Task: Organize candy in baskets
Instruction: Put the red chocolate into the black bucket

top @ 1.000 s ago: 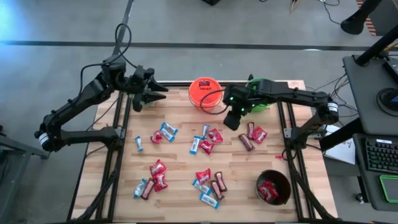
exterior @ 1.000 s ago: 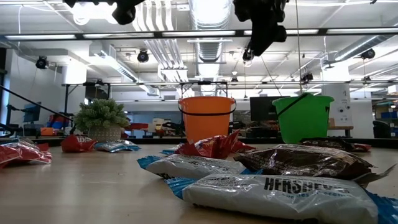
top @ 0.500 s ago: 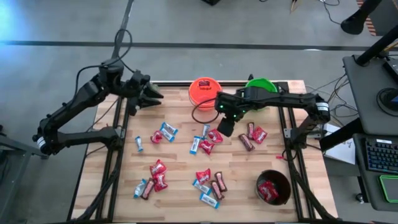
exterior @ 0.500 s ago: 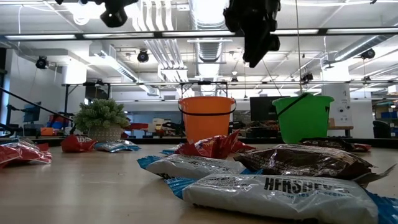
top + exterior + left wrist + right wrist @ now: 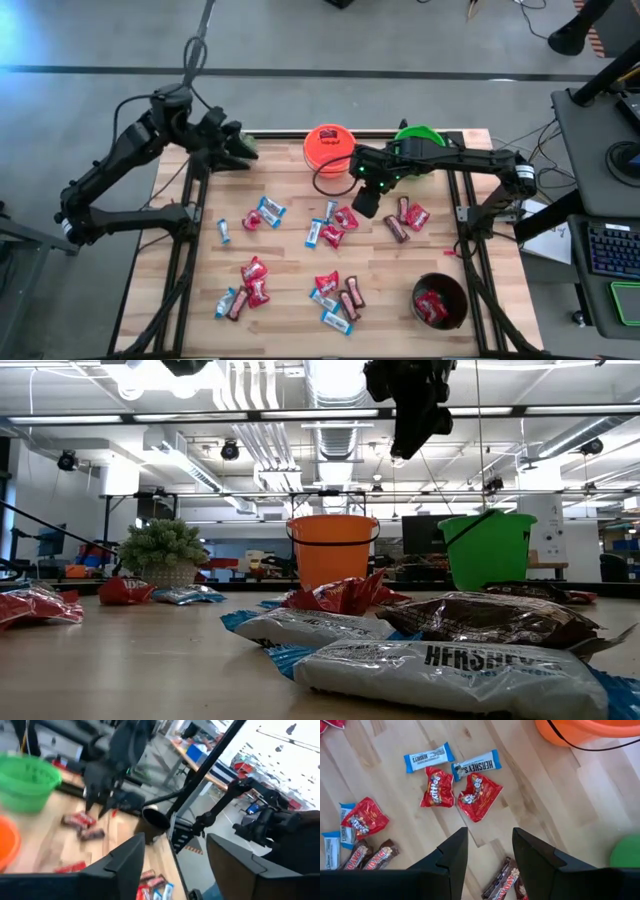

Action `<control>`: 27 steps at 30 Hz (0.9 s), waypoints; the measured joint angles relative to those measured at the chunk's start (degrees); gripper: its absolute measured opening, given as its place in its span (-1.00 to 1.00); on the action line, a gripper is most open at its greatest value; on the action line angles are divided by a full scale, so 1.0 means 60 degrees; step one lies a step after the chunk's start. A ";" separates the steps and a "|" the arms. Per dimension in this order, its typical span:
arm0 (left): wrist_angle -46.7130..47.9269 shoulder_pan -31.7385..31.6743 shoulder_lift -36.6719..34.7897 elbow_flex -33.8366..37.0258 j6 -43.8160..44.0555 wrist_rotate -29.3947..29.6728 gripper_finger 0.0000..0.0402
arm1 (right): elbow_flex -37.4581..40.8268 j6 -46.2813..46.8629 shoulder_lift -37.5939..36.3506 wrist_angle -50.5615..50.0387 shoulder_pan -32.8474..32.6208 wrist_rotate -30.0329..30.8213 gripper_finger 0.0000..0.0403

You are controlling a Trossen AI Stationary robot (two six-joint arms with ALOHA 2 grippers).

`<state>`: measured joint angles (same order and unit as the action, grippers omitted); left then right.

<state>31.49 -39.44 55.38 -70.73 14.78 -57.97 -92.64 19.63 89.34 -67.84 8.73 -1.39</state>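
— Where's the candy at, from where you stand?

— Most of it is loose on the wooden table [image 5: 290, 250]. Nearest the working arm are two red packets [image 5: 454, 791] side by side, with two blue-and-white bars [image 5: 453, 761] just beyond them on the side of the orange basket [image 5: 327, 148]. A pair of brown bars [image 5: 396, 225] lies a little off toward the right edge. The black basket [image 5: 440, 302] already has red packets in it; the green basket [image 5: 420, 137] sits beside the orange one at the far edge.

— And the claws?

— The right gripper [image 5: 366, 203] hangs above those red packets, not touching anything, fingers [image 5: 451, 855] parted with bare wood showing between them — nothing held. The left gripper [image 5: 232, 148] is off at the far left corner of the table, jaws apart and empty, still moving.

— So how would you go in?

— I'd say straight down over one red packet only, the one nearer the gap between the fingers. The two packets touch, so a sloppy descent could pinch both or shove the neighbour away. Straddle the crinkly middle, close gently, lift clear before swinging — the orange basket's wire handle [image 5: 580, 742] is close by.
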 joint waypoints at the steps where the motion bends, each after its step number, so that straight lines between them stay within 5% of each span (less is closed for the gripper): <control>1: 0.0073 0.0014 0.0058 -0.0229 -0.0160 0.0029 0.04 | 0.0000 -0.0012 0.0000 0.0001 0.0000 0.0000 -0.28; 6: 0.2287 0.0017 0.0226 -0.1442 -0.1416 0.0741 0.10 | 0.0000 -0.0063 0.0000 -0.0022 0.0000 0.0000 -0.28; 12: 0.6377 0.0231 0.0269 -0.2171 -0.2869 0.4410 0.06 | 0.0000 -0.0274 -0.0007 -0.0175 0.0000 0.0000 -0.28; 27: 0.7171 0.1254 -0.0733 -0.0260 -0.1118 0.5346 0.05 | -0.0007 -0.0192 -0.0494 -0.1946 0.0000 -0.0007 -0.28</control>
<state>74.52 -31.91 50.99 -72.29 8.07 -25.90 -92.68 18.48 86.38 -79.51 8.73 -1.43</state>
